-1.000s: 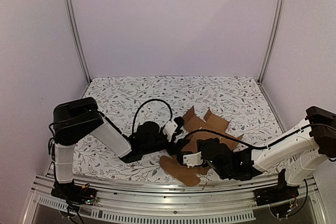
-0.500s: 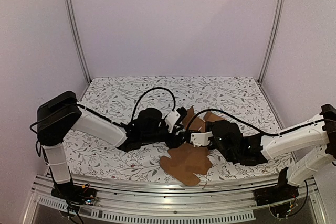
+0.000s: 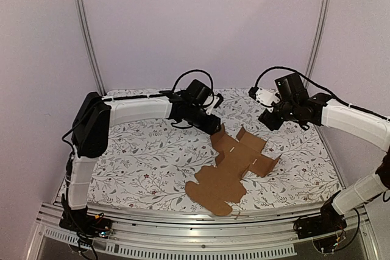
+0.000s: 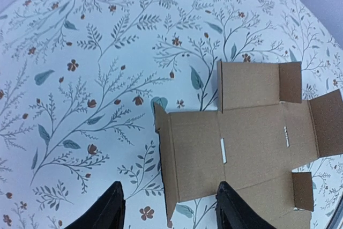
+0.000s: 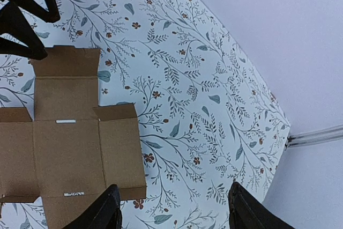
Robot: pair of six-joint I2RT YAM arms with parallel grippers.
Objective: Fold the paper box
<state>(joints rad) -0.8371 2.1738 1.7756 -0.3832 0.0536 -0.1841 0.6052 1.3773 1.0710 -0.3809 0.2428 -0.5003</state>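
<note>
Black fingers point(image 4: 115, 207) frame the bottom of my left wrist view, spread wide with nothing between them. The left gripper point(image 3: 212, 126) hangs above the table, just over the far left corner of the paper box point(image 3: 234, 162), without touching it as far as I can tell. The right gripper point(image 3: 270, 118) is likewise spread and empty. It hovers off the far right side of the cardboard, and its wrist view looks down on the sheet from above.

Below both claws, the paper box point(image 4: 252, 143) lies opened out on the floral cloth point(image 3: 146, 156), slightly right of centre and between the two arms. From the right wrist I see the same sheet point(image 5: 69, 143) as a cross of panels with two narrow slots cut in it. The top camera shows the small flaps at the far end point(image 3: 251, 136) tipped up a little along their creases, while the big rounded flap point(image 3: 213, 190) rests flat towards the near edge.

My judgement is that the fold is barely begun. No wall stands upright, no tab sits in a slot, and nothing resembles a closed carton. At most the far creases are loosened. Left to do are raising the side walls, tucking the small flaps inward, bringing the rounded flap over and seating its tabs. That is nearly the whole job, and neither claw has a hold on the cardboard yet.
</note>
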